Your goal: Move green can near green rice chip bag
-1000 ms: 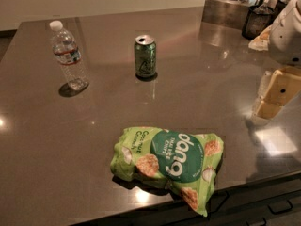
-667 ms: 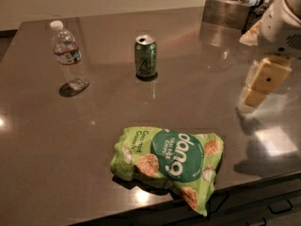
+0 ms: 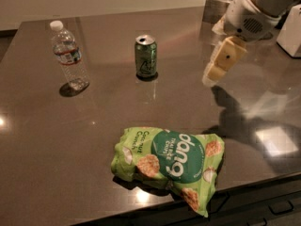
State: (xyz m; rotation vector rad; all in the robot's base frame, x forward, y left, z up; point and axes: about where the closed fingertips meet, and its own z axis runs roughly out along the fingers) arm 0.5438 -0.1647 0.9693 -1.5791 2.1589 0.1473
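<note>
The green can [image 3: 146,56] stands upright on the dark table toward the back middle. The green rice chip bag [image 3: 169,161] lies flat near the front edge, its "dang" logo sideways to me. My gripper [image 3: 217,66] hangs above the table at the right, to the right of the can and well apart from it, behind the bag. It holds nothing that I can see.
A clear plastic water bottle [image 3: 68,55] with a white cap stands at the back left. A metal container [image 3: 217,4] and a white object [image 3: 292,26] sit at the back right. The table's front edge [image 3: 263,182] runs just below the bag.
My gripper and arm have moved left and forward over the table, closer to the can. The can, bag and bottle have not moved.
</note>
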